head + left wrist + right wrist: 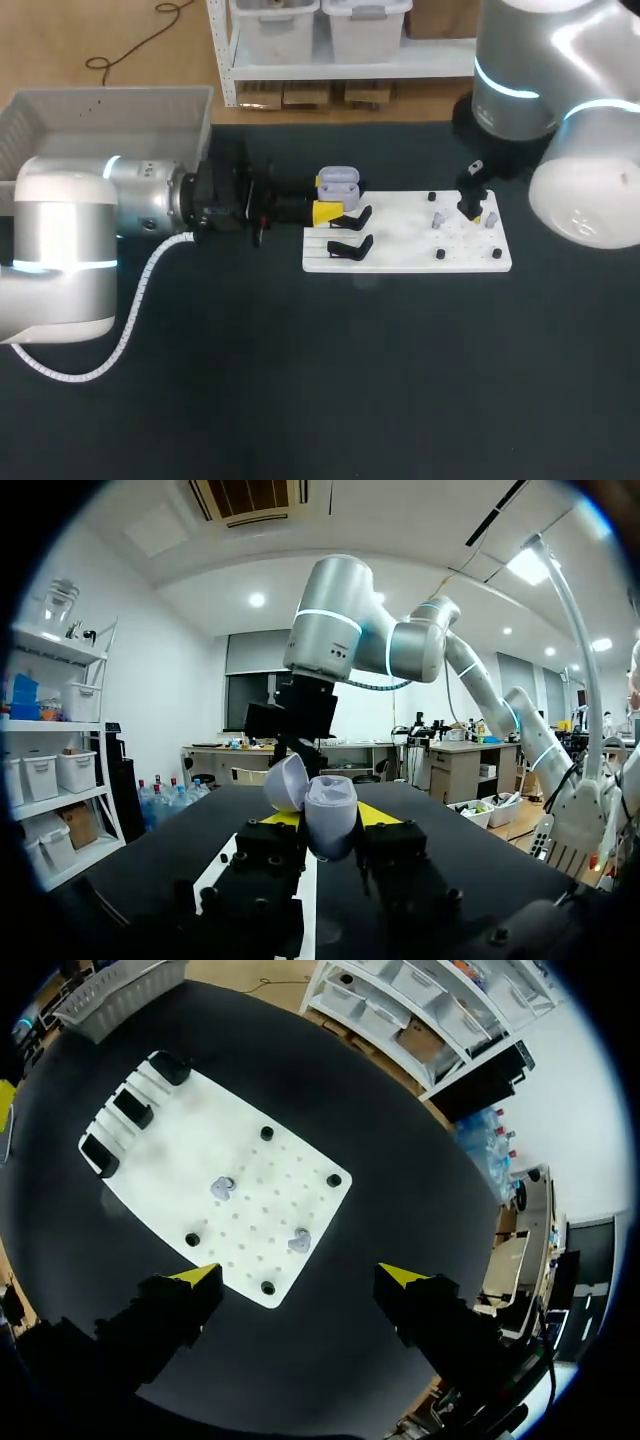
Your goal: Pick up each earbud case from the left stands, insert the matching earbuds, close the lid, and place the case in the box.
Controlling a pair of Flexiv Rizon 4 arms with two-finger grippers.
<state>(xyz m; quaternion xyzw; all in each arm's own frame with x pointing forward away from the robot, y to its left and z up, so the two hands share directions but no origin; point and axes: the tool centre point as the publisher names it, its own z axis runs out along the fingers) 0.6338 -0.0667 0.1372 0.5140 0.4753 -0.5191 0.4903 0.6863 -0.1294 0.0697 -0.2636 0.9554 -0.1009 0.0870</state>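
Note:
A lavender earbud case point(338, 181) point(330, 818) with its lid point(287, 782) swung open sits between the yellow tips of my left gripper point(326, 210) point(328, 822), which is shut on it at the left end of the white board point(400, 255). Two lavender earbuds point(222, 1187) point(299, 1242) lie on the board's right half point(250, 1130). My right gripper point(474, 207) point(300, 1276) hangs open above that half, over the earbuds, holding nothing. Black stands point(350, 218) point(132, 1108) on the board's left end are empty.
A grey box point(100, 110) stands at the back left of the dark table, behind my left arm. Small black pegs point(334, 1180) stick up around the earbuds on the board.

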